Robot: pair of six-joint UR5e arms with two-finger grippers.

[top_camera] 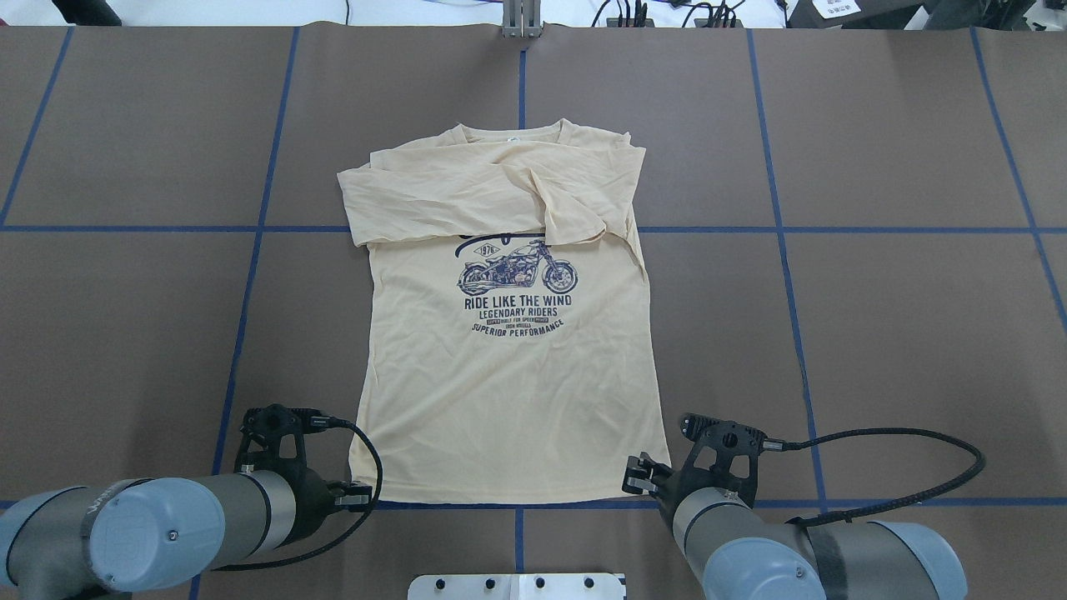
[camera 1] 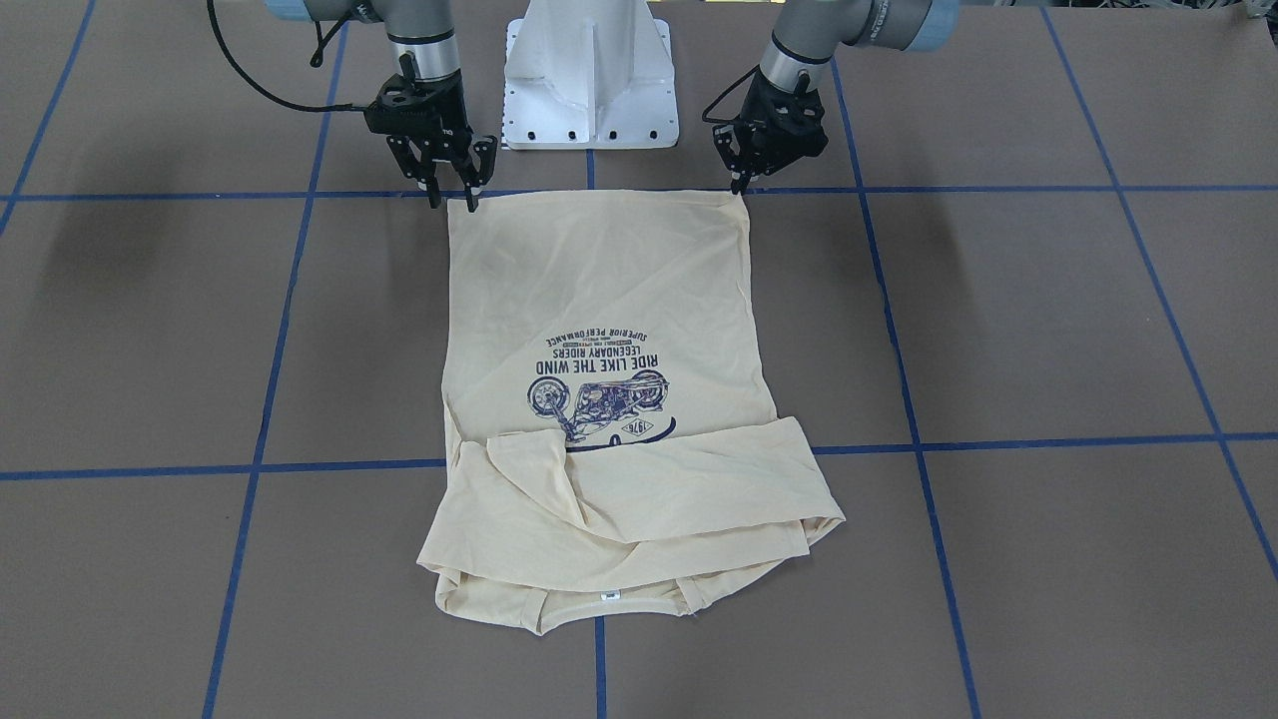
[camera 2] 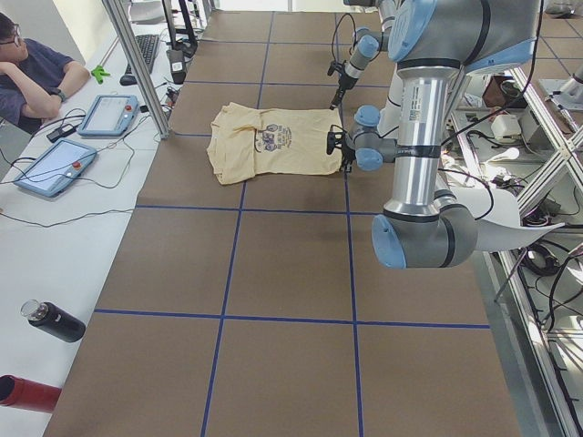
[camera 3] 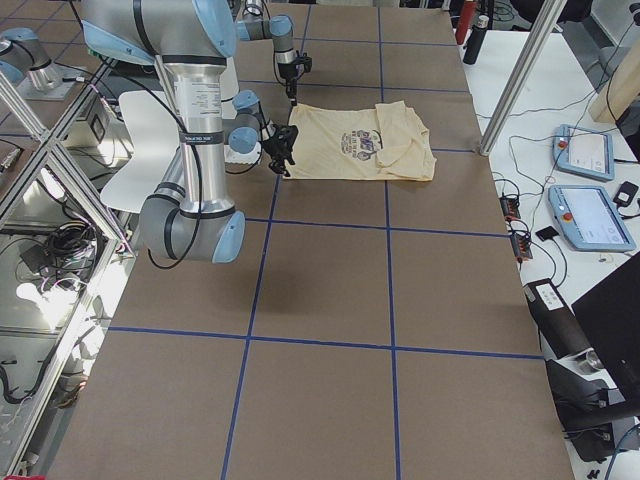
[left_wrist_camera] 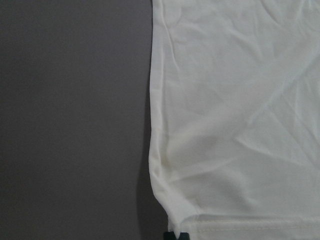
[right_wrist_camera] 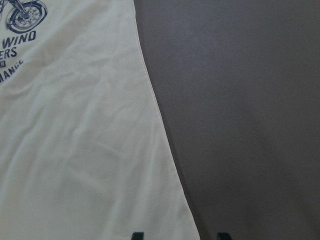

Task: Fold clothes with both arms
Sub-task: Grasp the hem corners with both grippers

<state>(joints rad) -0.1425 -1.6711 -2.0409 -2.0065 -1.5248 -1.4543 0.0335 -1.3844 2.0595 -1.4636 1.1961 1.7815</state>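
Note:
The pale cream-yellow shirt [camera 1: 599,300] lies flat with its print up and its hem toward the robot. Both sleeves are folded across the chest at the collar end [top_camera: 500,179], and the white neck label [camera 1: 609,596] shows. My left gripper [camera 1: 741,186] is down at one hem corner; in the left wrist view its tips [left_wrist_camera: 175,236] meet, shut on that corner of the shirt [left_wrist_camera: 240,125]. My right gripper [camera 1: 454,197] is at the other hem corner, open, with the shirt's side edge [right_wrist_camera: 75,150] running between its two tips.
The white pedestal base [camera 1: 589,80] stands just behind the hem. Blue tape lines [camera 1: 899,190] grid the brown table. A person [camera 2: 27,73] sits at a side desk with tablets [camera 2: 55,164], and bottles [camera 2: 55,320] lie along it.

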